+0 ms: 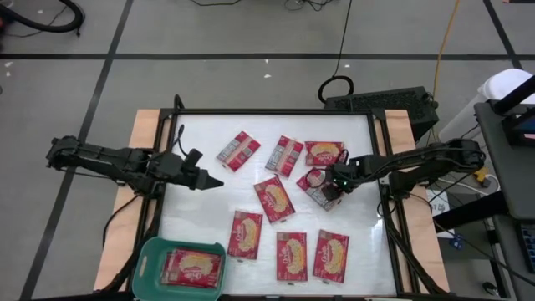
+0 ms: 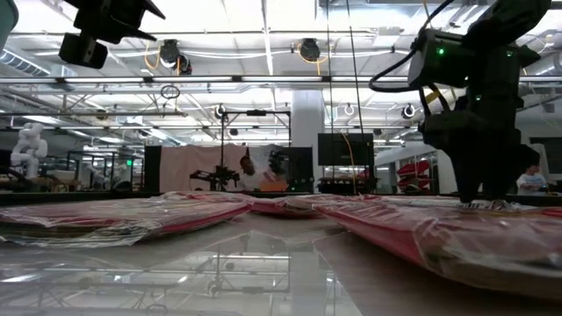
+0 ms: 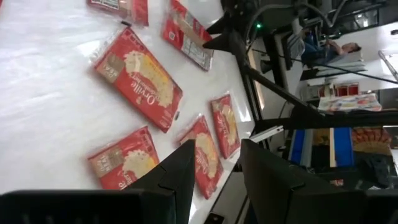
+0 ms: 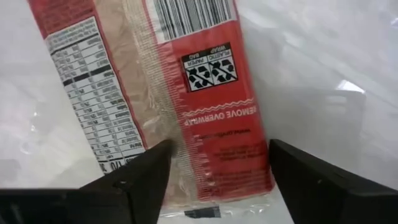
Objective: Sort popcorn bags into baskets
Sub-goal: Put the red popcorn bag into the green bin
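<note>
High view shows the right gripper (image 1: pixel 334 191) low over a face-down bag (image 1: pixel 318 186) near the tabletop's right edge, jaws spread wide to either side of its end, nothing gripped yet. The right wrist view confirms the packet's back panel lying flat between them. The left gripper (image 1: pixel 209 181) waits above the left side, jaws part open and empty. At least two bags already lie in the basket (image 1: pixel 149 252) at the near left corner; eight others lie scattered. The pick is under way; next the jaws must close on the bag's edge and lift.
</note>
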You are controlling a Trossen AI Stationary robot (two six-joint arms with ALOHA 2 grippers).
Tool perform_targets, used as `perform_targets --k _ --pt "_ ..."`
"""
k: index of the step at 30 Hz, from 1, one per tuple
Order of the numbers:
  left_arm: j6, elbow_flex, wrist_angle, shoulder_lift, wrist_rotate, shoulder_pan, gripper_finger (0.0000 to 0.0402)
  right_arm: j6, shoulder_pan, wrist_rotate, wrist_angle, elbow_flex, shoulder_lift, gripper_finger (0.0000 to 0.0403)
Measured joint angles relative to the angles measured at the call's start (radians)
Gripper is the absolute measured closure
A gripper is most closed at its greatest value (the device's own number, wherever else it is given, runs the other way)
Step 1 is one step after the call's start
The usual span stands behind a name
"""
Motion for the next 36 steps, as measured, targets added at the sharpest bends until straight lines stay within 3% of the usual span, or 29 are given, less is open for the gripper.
perform_targets --k 7,14,19,31,36 --pt "0.018 0.000 0.000 0.021 0.001 0.000 0.0270 0.015 0.011 -0.004 0.025 0.002 0.066 0.0231" --pt "0.048 0.000 0.002 0.026 0.000 0.002 0.0270 0.039 0.011 -0.052 0.092 -0.002 0.035 0.0333" --pt "0.069 0.000 0.003 0.026 -0.001 0.020 0.0270 0.042 0.012 -0.091 0.171 -0.005 0.028 0.0384" --pt "0.219 0.000 0.110 0.026 0.011 0.064 0.0270 0.154 0.012 -0.192 0.497 -0.006 -0.012 0.0395" --pt "0.377 0.000 0.188 0.026 0.014 0.066 0.0270 0.258 0.011 -0.271 0.664 -0.004 -0.043 0.0395"
